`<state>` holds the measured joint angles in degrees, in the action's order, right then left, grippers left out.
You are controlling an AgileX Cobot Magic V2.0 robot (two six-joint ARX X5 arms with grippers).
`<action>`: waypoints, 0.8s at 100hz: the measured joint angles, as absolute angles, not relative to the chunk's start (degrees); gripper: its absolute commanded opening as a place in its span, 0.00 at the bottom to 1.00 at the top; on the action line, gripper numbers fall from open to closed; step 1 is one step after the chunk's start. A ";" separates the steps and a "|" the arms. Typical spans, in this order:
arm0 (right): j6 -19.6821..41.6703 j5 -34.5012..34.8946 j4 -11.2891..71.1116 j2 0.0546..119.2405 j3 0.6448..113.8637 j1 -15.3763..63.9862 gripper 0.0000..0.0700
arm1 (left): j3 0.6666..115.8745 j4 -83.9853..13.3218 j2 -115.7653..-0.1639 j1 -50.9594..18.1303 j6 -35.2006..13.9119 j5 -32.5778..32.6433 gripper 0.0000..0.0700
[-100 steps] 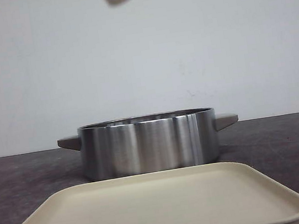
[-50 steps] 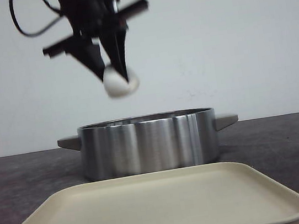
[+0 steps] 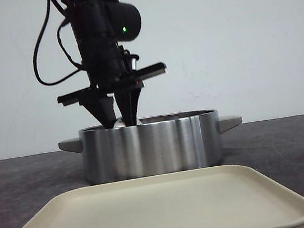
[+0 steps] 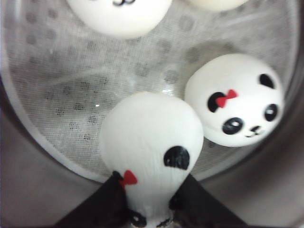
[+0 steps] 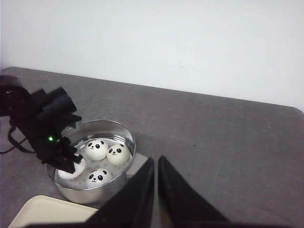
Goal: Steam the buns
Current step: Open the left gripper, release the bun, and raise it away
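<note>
- Left gripper [image 3: 120,120]: lowered into the pot [image 3: 151,147], fingertips below the rim. Jaws are closed on a bun [image 4: 151,142], one finger [image 4: 102,204] pressed to each side.
- Held bun: inside the pot, above the perforated steamer liner [image 4: 71,95]. Contact with the liner cannot be determined.
- Other buns: three lie on the liner inside the pot. The nearest bun [image 4: 235,105] sits just beside the held one, face up, with a red bow.
- Right gripper [image 5: 156,190]: raised well apart from the pot, jaws almost fully closed, holding nothing.
- Tray [image 3: 155,215]: beige, on the table [image 3: 292,145], just in front of the pot.
</note>
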<state>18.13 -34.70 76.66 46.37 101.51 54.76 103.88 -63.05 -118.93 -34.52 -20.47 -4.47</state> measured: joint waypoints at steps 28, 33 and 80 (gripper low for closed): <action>18.52 -34.72 76.66 46.37 101.49 54.76 0.01 | 103.88 -61.10 -119.15 -34.52 -20.47 -4.47 0.08; 18.52 -34.70 76.66 46.37 101.49 54.76 0.01 | 103.88 -61.10 -119.20 -34.52 -20.49 -4.47 0.20; 19.79 -34.50 76.66 46.37 101.49 54.76 0.01 | 104.18 -62.96 -120.97 -34.33 -20.51 -4.71 0.86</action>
